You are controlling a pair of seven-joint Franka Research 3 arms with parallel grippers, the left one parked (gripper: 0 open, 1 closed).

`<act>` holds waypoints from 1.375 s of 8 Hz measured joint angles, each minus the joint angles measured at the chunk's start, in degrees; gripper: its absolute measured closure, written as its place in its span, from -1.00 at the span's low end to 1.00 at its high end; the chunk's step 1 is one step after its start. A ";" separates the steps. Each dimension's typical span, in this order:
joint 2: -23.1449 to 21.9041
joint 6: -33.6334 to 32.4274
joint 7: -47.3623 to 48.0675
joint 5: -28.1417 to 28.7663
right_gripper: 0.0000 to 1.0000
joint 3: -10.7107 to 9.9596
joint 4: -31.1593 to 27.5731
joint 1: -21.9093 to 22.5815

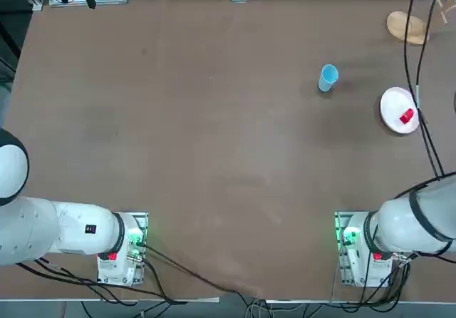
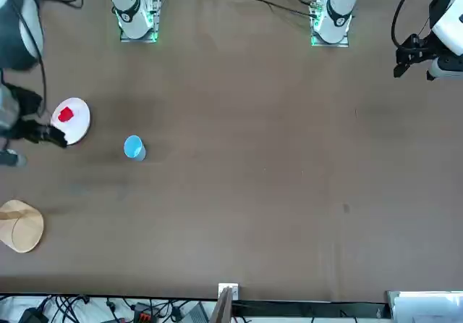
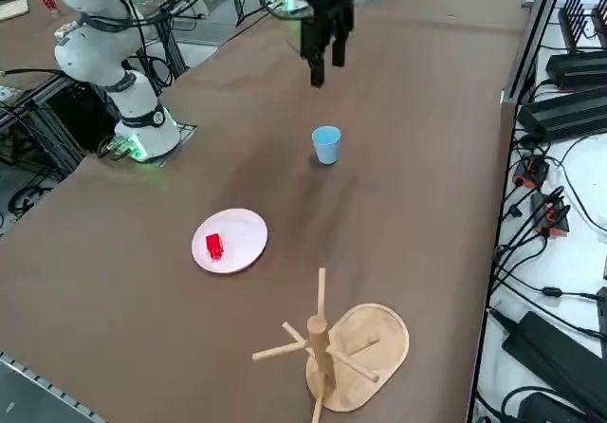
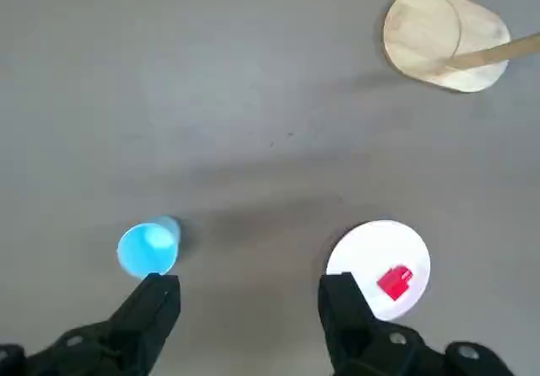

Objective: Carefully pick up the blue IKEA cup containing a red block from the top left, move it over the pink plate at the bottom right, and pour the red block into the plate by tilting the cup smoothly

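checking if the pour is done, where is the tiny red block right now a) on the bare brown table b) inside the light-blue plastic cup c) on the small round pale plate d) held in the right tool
c: the tiny red block lies on the small round pale plate, while the light-blue plastic cup stands upright apart from it, showing no block inside, and the right tool hangs open, holding nothing.

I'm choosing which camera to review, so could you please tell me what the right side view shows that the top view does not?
Only the right side view shows the right gripper, open, empty and raised above the table, nearer to that camera than the cup; it also shows the wooden stand whole, with its post and pegs. Only the top view shows both arm bases, and it cuts the stand off at its edge. Both show the cup standing upright and apart from the plate, with the red block lying on the plate.
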 joint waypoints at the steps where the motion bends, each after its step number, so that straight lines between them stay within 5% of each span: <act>1: -3.41 -1.84 0.21 2.09 -1.00 -0.37 0.07 0.41; 4: -8.84 -7.87 1.96 6.54 -1.00 -5.01 -0.15 1.89; 11: -9.00 -6.03 2.28 6.68 -1.00 -6.03 -5.56 1.37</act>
